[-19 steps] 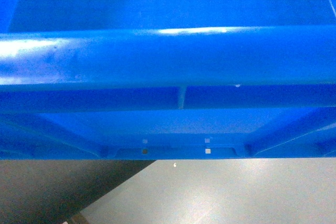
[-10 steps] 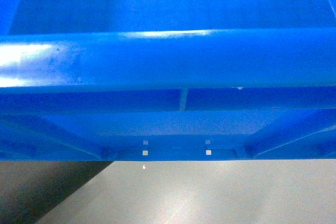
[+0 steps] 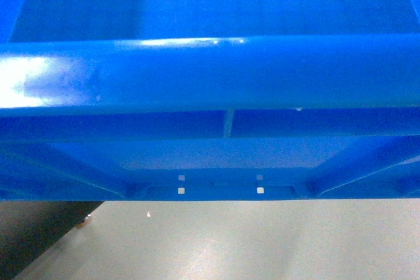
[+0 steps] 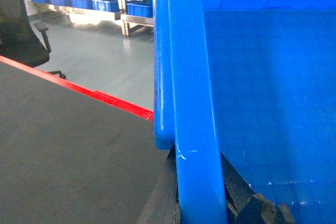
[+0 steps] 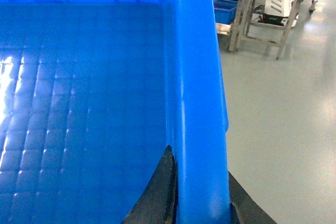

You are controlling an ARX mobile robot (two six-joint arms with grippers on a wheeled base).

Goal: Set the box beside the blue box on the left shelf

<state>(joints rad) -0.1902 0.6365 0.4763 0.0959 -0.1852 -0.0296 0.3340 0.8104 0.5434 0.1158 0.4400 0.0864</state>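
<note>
We find the box held up close before the head camera, its thick rounded rim and ribbed outer wall filling that view above pale grey floor. The left gripper has its jaws clamped on the left rim, the right gripper likewise on the right rim. Below the left side lies a dark surface with a red edge. Beyond, we note steel racks bearing shallow blue trays and a black office chair.

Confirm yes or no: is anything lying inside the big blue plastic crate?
No, the large blue plastic crate shows only its bare gridded floor in the right wrist view.
</note>
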